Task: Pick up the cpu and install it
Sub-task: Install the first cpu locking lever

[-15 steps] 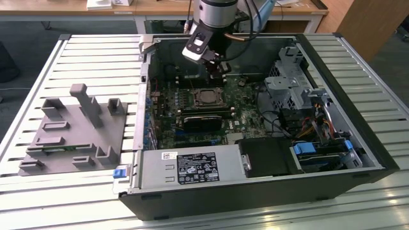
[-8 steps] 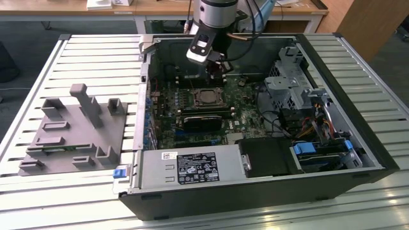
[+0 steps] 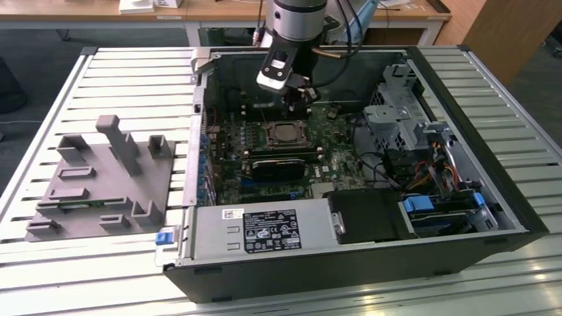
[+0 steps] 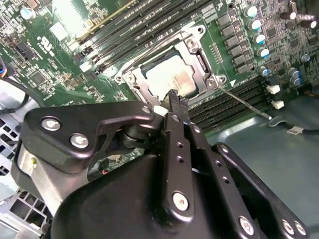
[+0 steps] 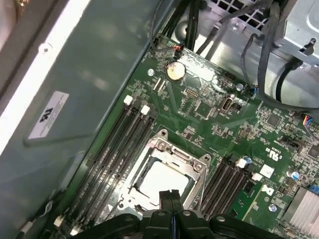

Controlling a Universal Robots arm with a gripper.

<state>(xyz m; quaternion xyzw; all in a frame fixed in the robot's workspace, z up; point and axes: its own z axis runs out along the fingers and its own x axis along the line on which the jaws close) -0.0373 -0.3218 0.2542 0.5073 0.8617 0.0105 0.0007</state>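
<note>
Nearest the lens in the second wrist view, the black gripper [image 4: 175,102] housing with its silver screws blocks much of the board beneath. The jaws are seen pressed together with no gap, clenched on nothing; in the first wrist view the gripper [image 5: 169,195] tips meet along a thin seam.

The cpu [image 4: 171,78] is seated in the socket on the motherboard [image 4: 65,59], just below the jaw tips and apart from them. Part of its near edge is hidden by the jaws in both wrist views. The cpu [image 5: 162,180] is seen as a flat square with a pale, washed-out metal top; surface detail cannot be made out under glare. A bright steel socket frame [image 5: 172,149] with bolted corners surrounds it. In the exterior view the cpu [image 3: 283,133] appears small and dull grey.

Dark ribbed memory slots [image 5: 117,149] flank the socket. The open computer case [image 3: 474,151] lies on a slatted metal worktop [image 3: 131,72], beside a grey plastic fixture [image 3: 105,178].
</note>
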